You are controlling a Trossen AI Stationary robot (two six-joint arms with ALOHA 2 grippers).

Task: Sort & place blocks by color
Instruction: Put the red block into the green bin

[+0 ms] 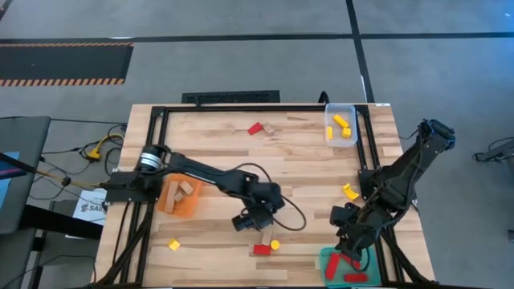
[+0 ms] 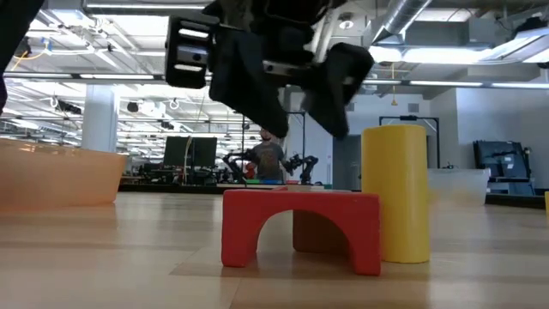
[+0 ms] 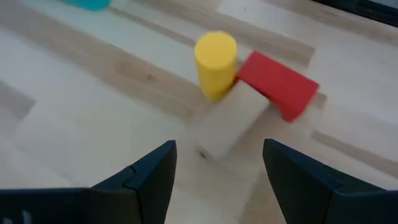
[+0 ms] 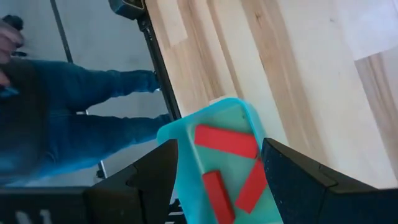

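My left gripper [image 1: 247, 220] [image 3: 217, 148] is open and hovers just short of a cluster near the table's near edge: a plain wood block [image 3: 227, 122], a yellow cylinder [image 3: 215, 55] standing on end and a red arch block [image 3: 277, 83] on its two feet [image 2: 300, 225]. The wood block lies flat between the lines of the two fingers, untouched. My right gripper [image 1: 348, 239] [image 4: 217, 148] is open and empty above the green tray [image 4: 186, 134], which holds three red bars [image 4: 225, 140]. Loose yellow [image 1: 173, 244] [image 1: 350, 191], red [image 1: 255, 128] and wood [image 1: 270, 128] blocks lie on the table.
An orange tray [image 1: 170, 205] with wood blocks sits at the left side. A clear tray [image 1: 329, 111] with yellow blocks sits at the far right corner. A black frame [image 1: 157, 112] edges the table. A cable [image 1: 294, 215] loops beside my left arm. A person's legs [image 4: 74, 118] show beyond the near edge.
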